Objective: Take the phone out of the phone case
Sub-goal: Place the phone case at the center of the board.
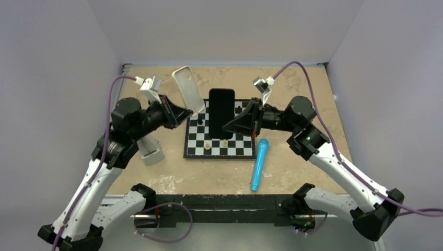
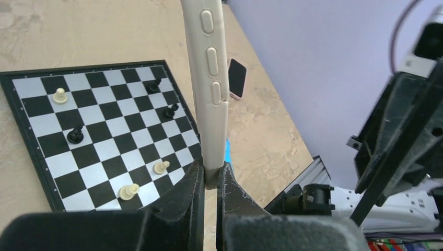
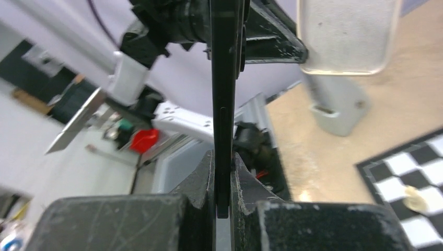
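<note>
Beige worktop is carrying a chessboard. Above it, the left tool is clenching the case by its lower end, tilted leftward. The right tool is gripping the black phone upright over the board, just beside the case, not touching.

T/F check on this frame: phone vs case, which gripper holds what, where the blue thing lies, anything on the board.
1. The phone is out of the phone case. True.
2. The left gripper is shut on the phone. False: it grips the phone case; the right gripper holds the phone.
3. The blue toy microphone lies on the chessboard. False: it lies on the table, right of the board.
4. Chess pieces stand on the chessboard. True.
</note>
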`<state>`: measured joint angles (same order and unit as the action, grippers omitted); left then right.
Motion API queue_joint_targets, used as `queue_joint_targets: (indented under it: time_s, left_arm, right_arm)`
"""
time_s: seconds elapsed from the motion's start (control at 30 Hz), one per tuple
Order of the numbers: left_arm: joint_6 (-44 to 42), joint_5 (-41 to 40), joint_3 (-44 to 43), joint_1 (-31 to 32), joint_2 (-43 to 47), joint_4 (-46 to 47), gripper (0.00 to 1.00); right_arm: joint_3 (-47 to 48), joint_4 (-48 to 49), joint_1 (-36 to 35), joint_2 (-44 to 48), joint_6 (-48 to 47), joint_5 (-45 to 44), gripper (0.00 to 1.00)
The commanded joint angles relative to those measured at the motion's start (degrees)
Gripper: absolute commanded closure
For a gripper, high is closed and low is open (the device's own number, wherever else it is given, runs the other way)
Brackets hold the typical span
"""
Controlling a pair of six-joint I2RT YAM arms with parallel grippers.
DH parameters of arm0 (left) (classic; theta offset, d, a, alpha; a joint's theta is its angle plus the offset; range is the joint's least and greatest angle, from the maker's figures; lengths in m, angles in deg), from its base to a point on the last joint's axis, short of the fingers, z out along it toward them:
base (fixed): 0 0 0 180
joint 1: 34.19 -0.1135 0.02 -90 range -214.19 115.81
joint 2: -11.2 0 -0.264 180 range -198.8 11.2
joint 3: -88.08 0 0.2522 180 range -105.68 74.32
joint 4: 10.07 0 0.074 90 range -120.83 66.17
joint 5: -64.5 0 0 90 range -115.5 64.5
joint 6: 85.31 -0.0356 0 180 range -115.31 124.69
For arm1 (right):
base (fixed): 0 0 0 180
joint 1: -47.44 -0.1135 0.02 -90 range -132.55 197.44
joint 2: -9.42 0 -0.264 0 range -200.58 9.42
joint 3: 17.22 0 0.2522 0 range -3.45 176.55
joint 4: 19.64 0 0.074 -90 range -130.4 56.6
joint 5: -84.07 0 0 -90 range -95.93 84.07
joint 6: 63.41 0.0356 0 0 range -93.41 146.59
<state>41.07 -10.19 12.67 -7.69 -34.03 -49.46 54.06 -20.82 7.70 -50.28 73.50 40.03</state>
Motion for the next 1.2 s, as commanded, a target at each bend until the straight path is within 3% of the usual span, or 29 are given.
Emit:
queue_joint_targets:
  time_s: [0.0, 0.1, 0.23, 0.37, 0.53, 0.8, 0.97, 1.17]
  left_arm:
    - [-3.23, 1.17, -9.4, -2.93, -12.81, -5.45, 1.0]
    - [-6.3, 5.73, -14.95, -5.95, -21.24, -7.12, 1.0]
    - [-9.33, 5.39, -25.54, -8.72, -33.28, -12.38, 1.0]
    - [-4.21, -1.94, -35.26, -10.04, -44.35, -15.68, 1.0]
    - [14.75, -7.36, -26.79, -11.81, -48.64, 7.68, 1.0]
    - [30.19, -31.46, -22.86, -11.74, -60.2, 31.63, 1.0]
    - [34.88, -38.82, -27.91, -12.19, -68.88, 30.41, 1.0]
    - [45.86, -33.71, -27.75, -15.79, -76.54, 34.64, 1.0]
  right_arm:
    - [1.92, -14.3, 5.11, 4.78, -11.24, -11.59, 1.0]
    - [2.78, -22.49, 7.15, 5.47, -16.79, -19.22, 1.0]
    - [2.94, -26.99, 8.72, 4.6, -19.91, -25.84, 1.0]
    - [3.32, -26.75, 9.25, 3.38, -19.57, -25.86, 1.0]
    - [3.87, -26.46, 9.47, 2.83, -18.06, -25.43, 1.0]
    - [4.94, -29.49, 10.77, 2.3, -18.69, -27.16, 1.0]
    - [6.14, -30.57, 11.52, 3.01, -18.7, -27.18, 1.0]
    - [5.91, -31.21, 12.2, 5.03, -20.4, -28.9, 1.0]
